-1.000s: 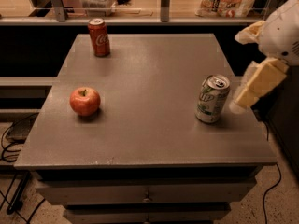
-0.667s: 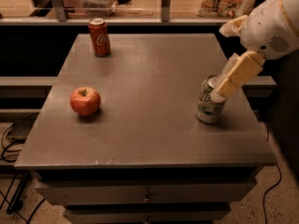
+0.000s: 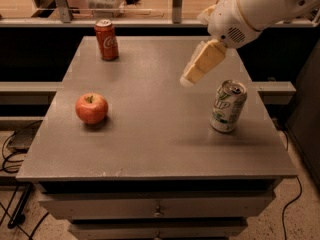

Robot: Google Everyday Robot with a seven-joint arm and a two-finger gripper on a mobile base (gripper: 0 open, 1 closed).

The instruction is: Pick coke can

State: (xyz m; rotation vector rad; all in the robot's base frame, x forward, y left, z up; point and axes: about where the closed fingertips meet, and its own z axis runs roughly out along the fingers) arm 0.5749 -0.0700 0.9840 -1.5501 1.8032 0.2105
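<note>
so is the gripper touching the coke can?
No, the gripper hangs over the table, far from the coke can at its back-left corner.

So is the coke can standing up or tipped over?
Standing up: the coke can rests on its base, silver top up. The gripper hovers above the table, apart from it.

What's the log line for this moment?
stage: pre-grasp | gripper: over table, right of middle | coke can: upright, back left, not grasped | apple: left | white-and-green soda can: right

Gripper [image 3: 190,77] over table [image 3: 150,139] (coke can [image 3: 106,39] well apart)
</note>
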